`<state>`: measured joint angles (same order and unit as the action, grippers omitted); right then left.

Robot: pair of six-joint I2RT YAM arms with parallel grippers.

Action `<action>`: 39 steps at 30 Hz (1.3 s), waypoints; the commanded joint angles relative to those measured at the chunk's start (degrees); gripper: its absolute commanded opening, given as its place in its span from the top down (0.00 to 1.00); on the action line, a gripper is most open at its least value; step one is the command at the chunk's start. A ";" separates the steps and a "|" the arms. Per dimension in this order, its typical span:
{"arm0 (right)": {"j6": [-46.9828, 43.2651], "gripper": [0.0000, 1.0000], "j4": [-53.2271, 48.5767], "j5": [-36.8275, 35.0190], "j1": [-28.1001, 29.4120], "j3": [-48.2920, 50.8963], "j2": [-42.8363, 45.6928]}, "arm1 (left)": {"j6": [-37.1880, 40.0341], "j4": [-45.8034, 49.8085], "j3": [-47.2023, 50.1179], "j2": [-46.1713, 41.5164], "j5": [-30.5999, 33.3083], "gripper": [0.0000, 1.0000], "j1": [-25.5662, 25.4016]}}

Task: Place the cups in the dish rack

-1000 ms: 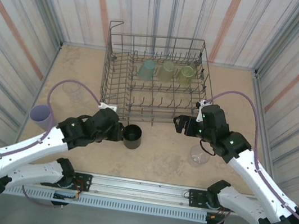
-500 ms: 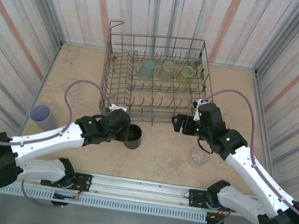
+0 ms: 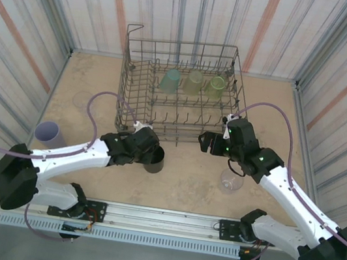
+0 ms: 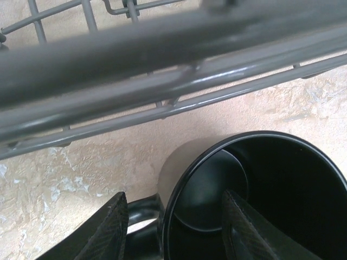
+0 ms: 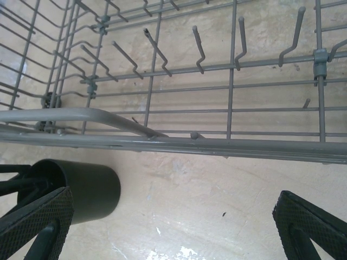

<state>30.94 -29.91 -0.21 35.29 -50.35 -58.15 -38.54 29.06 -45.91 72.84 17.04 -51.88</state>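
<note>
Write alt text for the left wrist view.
A black mug stands upright on the beige table. The left gripper straddles its rim, one finger inside and the other outside by the handle. Blurred grey wires of the dish rack run across the top.

The grey metal wire dish rack (image 4: 162, 70) runs its low front rail straight across ahead of the left claw (image 4: 176, 195), whose jaws straddle the wall of the black handled mug (image 4: 282, 179). The right claw (image 5: 173, 216) stands wide apart over bare beige tabletop (image 5: 217, 184), with the same rail close ahead and the mug just beside one finger.
</note>
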 commanded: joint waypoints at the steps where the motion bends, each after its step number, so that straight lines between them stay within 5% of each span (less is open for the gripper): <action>1: -1.22 0.01 0.64 -0.77 0.29 -1.08 -0.34 | 1.80 -0.50 -2.37 1.02 2.36 0.52 -0.31; 14: -1.38 0.01 0.29 -0.54 0.30 -1.91 -0.04 | 2.51 0.06 -3.70 4.62 1.86 0.78 -0.26; 19: -1.37 0.01 -0.04 0.33 0.33 -2.56 -0.39 | 2.42 0.47 -4.04 5.54 1.72 1.00 -0.33; 39: -1.39 0.01 -0.78 0.69 0.24 -2.72 0.73 | 1.08 8.31 -8.77 -5.30 -3.60 1.00 -0.33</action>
<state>30.85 -29.67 0.05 35.29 -51.22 -58.35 -36.25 37.08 -50.87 70.81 14.20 -51.88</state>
